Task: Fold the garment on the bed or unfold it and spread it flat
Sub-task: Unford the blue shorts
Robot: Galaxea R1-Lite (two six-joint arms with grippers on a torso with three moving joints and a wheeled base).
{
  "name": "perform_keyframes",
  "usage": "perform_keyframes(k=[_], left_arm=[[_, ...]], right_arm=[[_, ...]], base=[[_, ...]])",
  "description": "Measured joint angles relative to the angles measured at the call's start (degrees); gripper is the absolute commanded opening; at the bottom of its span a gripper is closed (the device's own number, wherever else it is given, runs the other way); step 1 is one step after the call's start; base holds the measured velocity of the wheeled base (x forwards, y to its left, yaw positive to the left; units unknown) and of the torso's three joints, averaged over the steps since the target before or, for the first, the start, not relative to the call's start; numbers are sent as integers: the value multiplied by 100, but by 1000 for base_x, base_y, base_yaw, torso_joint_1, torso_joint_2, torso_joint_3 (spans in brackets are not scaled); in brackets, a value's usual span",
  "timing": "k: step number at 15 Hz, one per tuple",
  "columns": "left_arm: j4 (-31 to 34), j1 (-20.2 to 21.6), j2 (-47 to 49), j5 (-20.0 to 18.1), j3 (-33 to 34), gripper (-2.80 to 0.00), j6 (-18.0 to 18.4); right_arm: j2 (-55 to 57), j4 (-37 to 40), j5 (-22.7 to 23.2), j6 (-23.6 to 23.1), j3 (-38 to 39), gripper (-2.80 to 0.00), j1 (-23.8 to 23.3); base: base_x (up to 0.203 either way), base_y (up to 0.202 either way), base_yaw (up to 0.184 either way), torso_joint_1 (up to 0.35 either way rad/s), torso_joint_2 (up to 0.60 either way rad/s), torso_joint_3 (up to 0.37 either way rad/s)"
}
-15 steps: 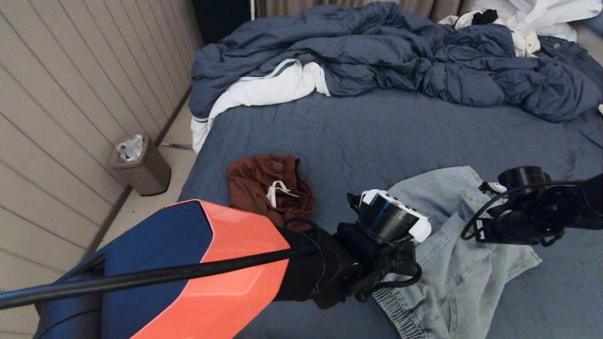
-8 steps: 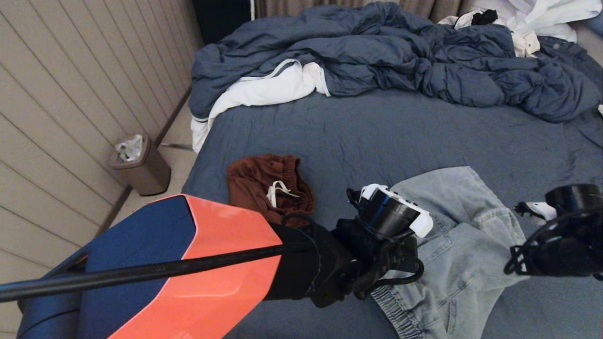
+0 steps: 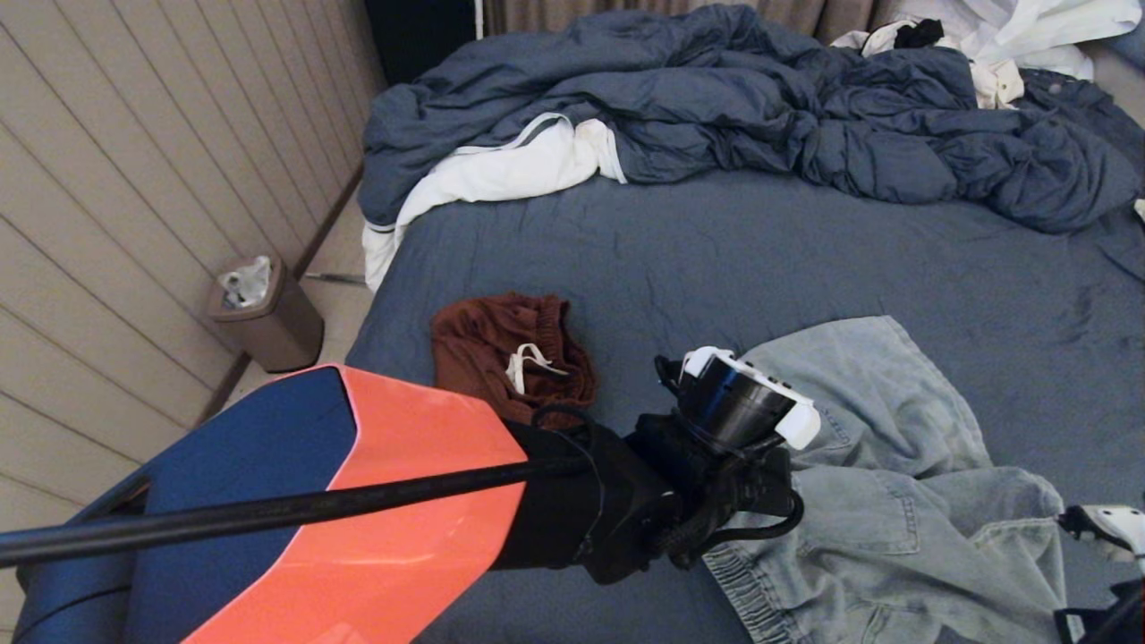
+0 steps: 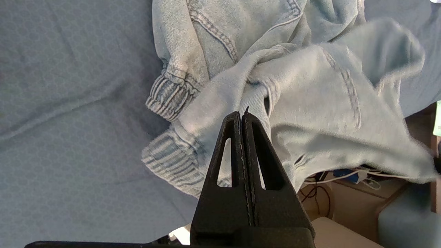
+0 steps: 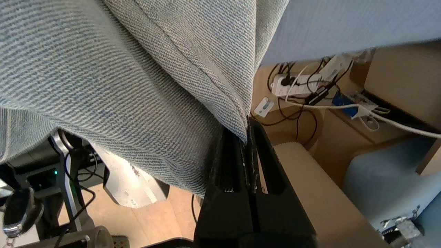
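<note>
Light denim shorts (image 3: 894, 501) lie rumpled at the near edge of the bed (image 3: 733, 259), held at two points: the left gripper (image 4: 243, 115), jaws clamped on the waistband, and the right gripper (image 5: 248, 132), pinching a hem beyond the bed's edge.

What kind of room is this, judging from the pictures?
Most likely a home bedroom: a wide bed with a rumpled blue duvet, loose clothes such as denim shorts, and a small waste bin by the panelled wall.

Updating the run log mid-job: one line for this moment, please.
left tool: shut on denim shorts | right tool: shut on denim shorts, bottom right of head view | brown shorts: untouched on bed
</note>
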Motion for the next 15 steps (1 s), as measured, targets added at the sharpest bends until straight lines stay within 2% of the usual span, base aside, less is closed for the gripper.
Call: perform_keyframes(k=[2,3,6,11,14,15], left_arm=[[-1,0,-26,0,31,-280,2],[-1,0,-41,0,50,-280,0],[-1,0,-69,-4,86,-280,-9],[0,0,-147,-9,127,-280,-17],[-7,65,-314,-6,216,-280,-18],[-6,182,-390,-8,270,-280,-24]], right_arm=[[-12,-370,0,-15,245,-280,-7],[-25,-427,0,-26,328,0,-7],[-123,-441,50,-273,520,0,-11],[-626,-425,448,-356,688,0,1],[-999,-376,768,-321,233,0,-5],[-1006,-369,806,-277,-78,-280,-11]], base=[[0,0,0,0,0,0],[0,0,0,0,0,0],[0,0,0,0,0,0],[0,0,0,0,0,0],[0,0,0,0,0,0],[0,0,0,0,0,0]])
